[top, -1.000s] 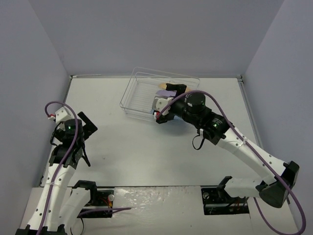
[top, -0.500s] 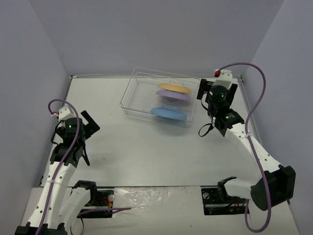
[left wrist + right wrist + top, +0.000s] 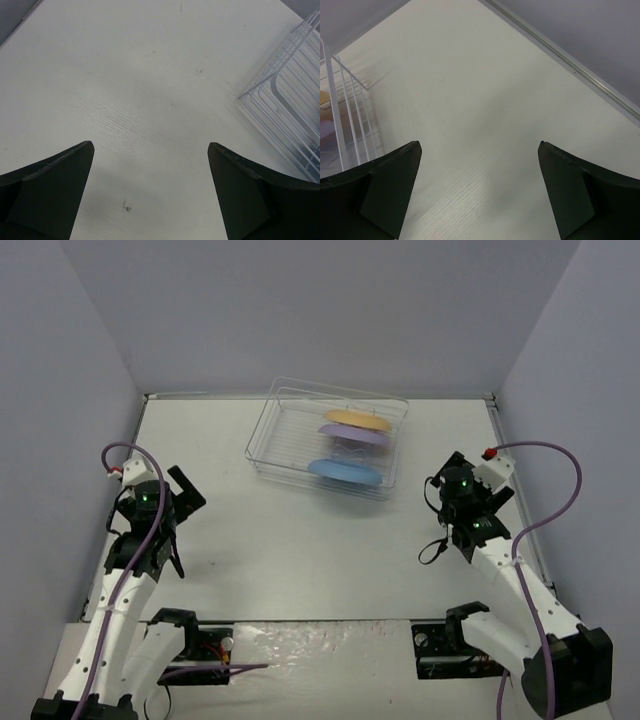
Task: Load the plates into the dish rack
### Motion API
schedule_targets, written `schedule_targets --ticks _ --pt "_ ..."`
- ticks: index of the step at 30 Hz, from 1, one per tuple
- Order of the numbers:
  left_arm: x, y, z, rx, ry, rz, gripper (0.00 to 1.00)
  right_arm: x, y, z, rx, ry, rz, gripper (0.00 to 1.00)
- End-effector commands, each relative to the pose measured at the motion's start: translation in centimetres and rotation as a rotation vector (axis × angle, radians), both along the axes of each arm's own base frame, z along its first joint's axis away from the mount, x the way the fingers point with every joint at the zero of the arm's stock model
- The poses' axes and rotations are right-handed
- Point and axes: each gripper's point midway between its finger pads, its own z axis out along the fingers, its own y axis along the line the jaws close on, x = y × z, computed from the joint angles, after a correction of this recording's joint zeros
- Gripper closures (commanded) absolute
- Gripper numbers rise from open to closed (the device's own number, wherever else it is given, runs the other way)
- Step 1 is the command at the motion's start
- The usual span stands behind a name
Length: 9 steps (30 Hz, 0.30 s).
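Note:
The wire dish rack [image 3: 275, 430] stands at the back middle of the table. Three plates stand on edge in its right half: a yellow-orange plate [image 3: 358, 418] at the back, a lavender plate [image 3: 353, 435] in the middle, a light blue plate [image 3: 345, 471] at the front. My right gripper [image 3: 452, 487] hovers open and empty over bare table to the right of the rack. Its wrist view [image 3: 480, 150] catches the rack's wires [image 3: 340, 110] at the left edge. My left gripper [image 3: 178, 490] is open and empty at the table's left [image 3: 150, 150], the rack's corner [image 3: 285, 100] to its right.
Grey walls close in the table on three sides. A metal strip [image 3: 570, 65] runs along the right wall's foot. Both arms' bases and cables sit at the near edge.
My right arm has pulled back from over the rack, first to the rack's right end, then nearer and to the right. The three plates now show uncovered. The left arm barely moved.

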Motion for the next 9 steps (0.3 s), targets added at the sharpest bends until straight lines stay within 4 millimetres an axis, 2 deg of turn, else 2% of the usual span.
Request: schedule_targets --ticks 1,5,9 --pt "1.1 0.2 1.7 0.013 -0.071 -0.001 0.03 -0.6 -1.7 2.7 -0.004 -0.129 -0.117 0.0" --pt "1.1 0.1 1.7 0.013 -0.072 -0.005 0.03 -1.6 -2.4 2.8 -0.015 -0.12 -0.152 0.0" --pt "1.2 0.1 1.6 0.011 -0.069 -0.008 0.03 -2.1 -2.4 3.7 0.015 -0.185 -0.145 0.0"
